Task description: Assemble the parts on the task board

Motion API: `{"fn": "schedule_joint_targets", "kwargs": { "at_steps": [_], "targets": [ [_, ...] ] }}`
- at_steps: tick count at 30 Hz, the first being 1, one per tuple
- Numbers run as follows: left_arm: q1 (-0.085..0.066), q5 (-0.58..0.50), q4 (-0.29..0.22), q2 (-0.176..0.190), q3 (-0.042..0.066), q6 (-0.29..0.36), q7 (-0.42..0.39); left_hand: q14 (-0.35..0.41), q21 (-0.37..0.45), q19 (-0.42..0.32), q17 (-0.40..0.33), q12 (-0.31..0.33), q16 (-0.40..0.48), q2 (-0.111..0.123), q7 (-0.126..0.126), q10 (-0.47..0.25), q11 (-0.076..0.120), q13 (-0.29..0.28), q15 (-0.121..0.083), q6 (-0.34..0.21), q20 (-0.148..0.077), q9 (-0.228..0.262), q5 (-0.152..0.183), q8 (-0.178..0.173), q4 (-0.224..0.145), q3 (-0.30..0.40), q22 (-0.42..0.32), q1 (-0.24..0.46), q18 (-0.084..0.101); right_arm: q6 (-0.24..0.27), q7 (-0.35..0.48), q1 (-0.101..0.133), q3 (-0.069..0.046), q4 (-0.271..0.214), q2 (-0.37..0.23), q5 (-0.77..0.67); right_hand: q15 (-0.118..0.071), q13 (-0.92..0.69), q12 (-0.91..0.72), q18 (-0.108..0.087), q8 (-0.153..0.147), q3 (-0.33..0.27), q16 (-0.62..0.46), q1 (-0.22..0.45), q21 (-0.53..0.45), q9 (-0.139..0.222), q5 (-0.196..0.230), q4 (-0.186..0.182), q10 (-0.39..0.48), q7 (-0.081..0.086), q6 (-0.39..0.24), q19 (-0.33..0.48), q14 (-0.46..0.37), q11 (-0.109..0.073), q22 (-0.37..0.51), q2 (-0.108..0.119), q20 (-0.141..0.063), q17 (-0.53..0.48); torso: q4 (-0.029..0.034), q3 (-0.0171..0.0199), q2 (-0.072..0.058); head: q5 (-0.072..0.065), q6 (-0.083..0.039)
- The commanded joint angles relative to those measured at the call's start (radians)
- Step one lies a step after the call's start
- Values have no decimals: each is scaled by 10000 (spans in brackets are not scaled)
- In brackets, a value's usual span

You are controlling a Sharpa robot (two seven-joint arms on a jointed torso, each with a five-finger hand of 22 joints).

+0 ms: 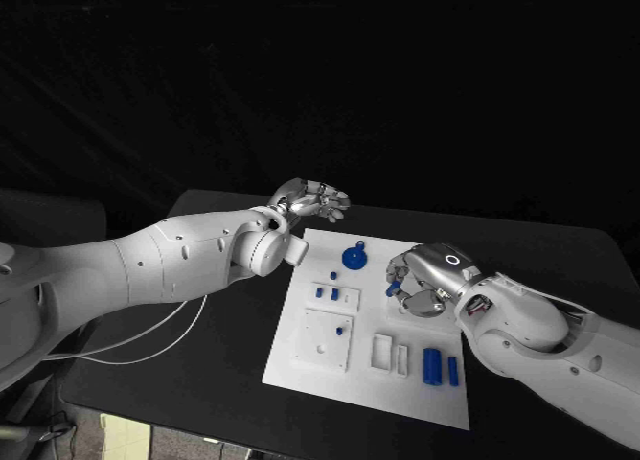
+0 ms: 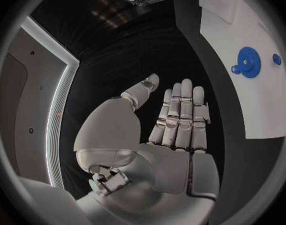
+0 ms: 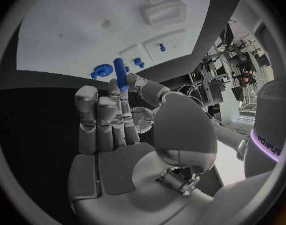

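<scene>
Task board (image 1: 351,379) is the landmark: white plate, mid-table on the black table (image 1: 182,364).

Right hand (image 1: 420,281) sits over the board's right edge, about halfway up. It pinches a short blue peg (image 3: 120,74) between thumb and fingertips, with the peg's end sticking up past them; the other fingers are bunched close alongside. Same peg shows as a blue sliver at the hand (image 1: 391,285) from the head camera.

Left hand (image 1: 310,200) hovers just off the board's far left corner, above bare table. Fingers straight and side by side, thumb apart, palm empty (image 2: 171,135), touching nothing.

On the board: blue gear (image 1: 354,258) near the far edge, left of the right hand, also seen from the left wrist (image 2: 248,61). Two small blue pegs (image 1: 327,292) in a raised block below the gear. One small blue piece (image 1: 341,330) on the square block at the board's left side. Two longer blue bars (image 1: 441,365) near the board's near right corner, beside white slotted holders (image 1: 391,353).
</scene>
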State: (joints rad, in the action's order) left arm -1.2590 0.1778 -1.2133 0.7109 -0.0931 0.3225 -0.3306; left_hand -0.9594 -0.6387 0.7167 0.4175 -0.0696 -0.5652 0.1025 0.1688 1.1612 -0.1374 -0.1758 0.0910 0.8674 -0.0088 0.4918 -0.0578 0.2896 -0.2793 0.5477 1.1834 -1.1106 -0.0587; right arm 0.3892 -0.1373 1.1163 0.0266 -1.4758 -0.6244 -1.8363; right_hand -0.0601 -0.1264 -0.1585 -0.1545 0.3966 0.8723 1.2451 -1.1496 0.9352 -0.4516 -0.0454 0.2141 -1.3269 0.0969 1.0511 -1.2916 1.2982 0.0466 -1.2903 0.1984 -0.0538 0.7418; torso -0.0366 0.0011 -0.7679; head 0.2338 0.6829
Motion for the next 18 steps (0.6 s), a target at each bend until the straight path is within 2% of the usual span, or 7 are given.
{"fn": "schedule_joint_targets", "kwargs": {
  "at_steps": [1, 6, 8, 12, 16, 18],
  "targets": [
    [-11, -46, -2, -23, 7, -61, -136, -24, 36, 11, 21, -10, 63, -85, -12, -90, 3, 12, 35, -68, 32, -10, 22, 42, -14, -4, 11, 3, -92, -42, 106, -48, 2, -156, 340, 320, -150, -171, -59, -1073, 59, 9, 15, -21, 67, -12, -32, 22, -179, 2, 92, 3, -70, -97, -5, -55, -82, 6, -5, -1, -4, 69, 37],
    [-11, -46, 18, -91, 7, -50, -139, -25, 39, 12, 26, -11, 67, -86, -12, -89, 3, 12, 36, -67, 33, -10, 22, 44, -15, -2, 13, -2, -92, -95, 138, -253, 19, -231, 777, 324, -149, -176, -51, -1073, 55, 6, 8, -15, 64, -17, -32, 11, -170, 5, 82, 8, -73, -96, -4, -58, -84, 4, 21, 4, -10, 130, 54],
    [-11, -46, 22, -112, 7, -41, -139, -25, 40, 12, 28, -11, 70, -86, -12, -88, 3, 12, 36, -67, 34, -10, 22, 45, -15, -3, 14, -1, -91, -120, 158, -318, 65, -198, 971, 313, -149, -178, -48, -1073, 54, 6, 5, -15, 62, -19, -32, 8, -167, 6, 78, 10, -75, -96, -3, -62, -86, 3, 34, -2, -7, 169, 68],
    [-12, -46, 41, -167, 8, -33, -140, -24, 43, 12, 33, -12, 75, -83, -11, -88, 2, 12, 38, -68, 35, -11, 23, 46, -14, -5, 15, 0, -90, -97, 220, -470, 273, -142, 1336, 168, -149, -182, -43, -1073, 50, 6, -1, -18, 59, -23, -32, 8, -160, 8, 69, 14, -78, -95, -2, -70, -89, 0, 16, -5, -8, 228, 87],
    [-12, -48, 53, -225, 8, -39, -141, -22, 45, 12, 36, -13, 80, -83, -11, -88, 2, 12, 39, -68, 36, -11, 23, 47, -14, -5, 16, -1, -90, -106, 272, -651, 378, -67, 1641, 90, -150, -187, -37, -1073, 46, 8, -9, -28, 56, -28, -32, 15, -155, 10, 59, 18, -82, -96, -1, -79, -95, -2, 20, -11, -11, 305, 129],
    [-12, -61, 65, -258, 9, -64, -130, -22, 46, 12, 37, -13, 82, -83, -11, -87, 3, 12, 39, -67, 36, -11, 23, 48, -14, -4, 17, -2, -90, -104, 297, -716, 470, -12, 1794, -48, -150, -190, -35, -1073, 45, 9, -12, -33, 55, -31, -32, 19, -153, 11, 55, 20, -84, -96, 0, -85, -98, -3, 20, -8, -7, 396, 138]
  ]
}}
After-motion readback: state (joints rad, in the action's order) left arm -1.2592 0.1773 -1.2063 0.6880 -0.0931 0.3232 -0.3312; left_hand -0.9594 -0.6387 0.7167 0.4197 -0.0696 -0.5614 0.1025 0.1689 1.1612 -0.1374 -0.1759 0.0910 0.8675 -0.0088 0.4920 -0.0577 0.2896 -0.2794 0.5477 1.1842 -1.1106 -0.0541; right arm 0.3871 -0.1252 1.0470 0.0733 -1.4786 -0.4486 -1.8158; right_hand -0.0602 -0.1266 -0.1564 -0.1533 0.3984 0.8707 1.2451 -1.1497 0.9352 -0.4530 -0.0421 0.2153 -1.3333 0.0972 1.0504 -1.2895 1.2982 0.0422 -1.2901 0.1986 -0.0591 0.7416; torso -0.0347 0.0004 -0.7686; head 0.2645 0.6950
